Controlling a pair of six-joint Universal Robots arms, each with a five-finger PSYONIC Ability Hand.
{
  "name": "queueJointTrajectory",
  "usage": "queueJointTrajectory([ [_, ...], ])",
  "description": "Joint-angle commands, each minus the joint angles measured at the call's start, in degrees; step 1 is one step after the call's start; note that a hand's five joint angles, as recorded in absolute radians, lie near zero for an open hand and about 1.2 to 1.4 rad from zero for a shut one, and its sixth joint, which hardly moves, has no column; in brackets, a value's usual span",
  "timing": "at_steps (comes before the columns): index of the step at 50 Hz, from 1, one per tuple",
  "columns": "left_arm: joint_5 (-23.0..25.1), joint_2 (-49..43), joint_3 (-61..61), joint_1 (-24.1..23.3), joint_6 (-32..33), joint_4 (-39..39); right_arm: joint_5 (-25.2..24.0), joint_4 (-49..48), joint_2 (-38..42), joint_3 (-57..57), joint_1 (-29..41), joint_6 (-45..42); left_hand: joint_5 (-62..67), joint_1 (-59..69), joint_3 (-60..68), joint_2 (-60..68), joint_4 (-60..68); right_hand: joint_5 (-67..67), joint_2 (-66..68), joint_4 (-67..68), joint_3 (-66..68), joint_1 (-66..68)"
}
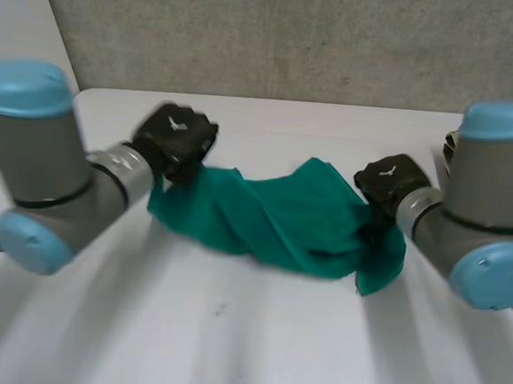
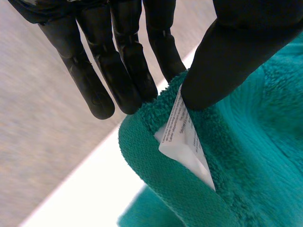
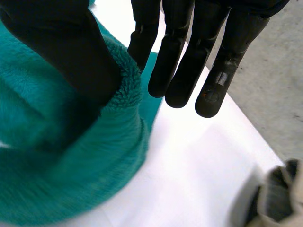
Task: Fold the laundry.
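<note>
Broadly, a white table (image 1: 226, 350) is spreading under everything. Its near half is lying bare, and so is a strip along the far edge by the grey wall (image 1: 278, 34), leaving open room all round the cloth. A green towel (image 1: 281, 216) is hanging crumpled above the table's middle, stretching between the two hands. The left hand (image 1: 176, 141) is pinching the towel's left end: in its wrist view the thumb is pressing the thick hemmed edge against the straight fingers (image 2: 118, 75) behind it. The right hand (image 1: 386, 184) is pinching the right end, with its thumb on the rolled edge and the nearest finger behind. Its other fingers (image 3: 189, 61) are reaching straight past over bare table. A pale bundle (image 3: 277, 198) is sitting by the table's edge, well apart from the towel. A small white label (image 2: 182, 137) is poking out of the hem at the left thumb's tip.
</note>
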Motion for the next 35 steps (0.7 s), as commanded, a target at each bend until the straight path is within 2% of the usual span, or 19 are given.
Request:
queueJointTrajectory([
  [1,0.12,21.08,-12.72,4.16,-0.59,0.51,0.69,13.83,-6.44,-3.36,-2.23,-8.25,14.50,15.44,12.25,11.58,11.37,13.21,12.47,11.87,12.32,23.67],
  [9,0.12,34.03,-18.97,7.60,-2.25,2.70,-0.54,17.71,-13.64,-5.39,-2.32,-8.87,14.50,15.44,12.25,11.58,11.37,13.21,12.47,11.87,12.32,23.67],
  [14,0.21,35.01,-22.67,8.04,-4.46,5.16,-0.63,17.89,-13.56,-5.83,-2.23,-11.67,14.50,15.44,12.25,11.58,11.37,13.21,12.47,11.87,12.32,23.67],
  [18,0.21,32.65,-25.30,7.78,-5.07,7.01,-0.71,16.83,-8.04,-6.53,-1.97,-18.78,14.50,15.44,12.25,11.58,11.37,13.21,12.47,11.87,12.32,23.67],
  [23,-0.49,22.81,-25.67,6.73,-4.37,9.64,-0.28,14.12,5.21,-14.06,-1.44,-29.59,14.50,15.44,12.25,11.58,11.37,13.21,12.47,11.87,12.32,23.67],
  [28,-0.84,13.67,-21.90,6.20,-4.37,10.88,0.25,5.86,14.64,-21.37,-1.44,-28.12,14.50,15.44,12.25,11.58,11.37,13.21,12.47,11.87,12.32,23.67],
  [29,-0.93,12.78,-21.19,6.11,-4.37,10.88,0.43,4.45,15.61,-22.26,-1.35,-27.34,14.50,15.44,12.25,11.58,11.37,8.44,7.70,7.10,7.55,18.90],
  [30,-1.28,11.90,-20.57,6.11,-4.37,10.88,0.60,3.05,16.14,-22.96,-1.35,-26.11,14.50,15.44,12.25,11.58,11.37,-3.26,-4.00,-4.60,-4.16,7.20],
  [31,-1.63,11.11,-19.87,6.20,-4.37,10.88,1.04,0.33,16.41,-23.66,-1.35,-22.88,14.50,15.44,12.25,11.58,11.37,-34.85,-35.59,-36.19,-35.75,-24.40],
  [32,-2.68,9.80,-18.64,6.20,-4.37,10.88,1.13,-0.74,16.41,-23.67,-1.35,-20.84,14.50,15.44,12.25,11.58,11.37,-50.66,-51.40,-52.00,-51.55,-40.20],
  [33,-3.21,9.35,-18.11,6.20,-4.37,10.88,1.22,-1.62,16.15,-23.58,-1.44,-18.74,14.50,15.44,12.25,11.58,11.37,-56.79,-57.53,-58.13,-57.68,-46.33],
  [35,-4.18,8.73,-17.05,6.20,-4.37,10.88,0.96,-3.11,14.40,-23.41,-1.96,-11.73,14.50,15.44,12.25,11.58,11.37,-56.79,-57.53,-58.13,-57.68,-46.33],
])
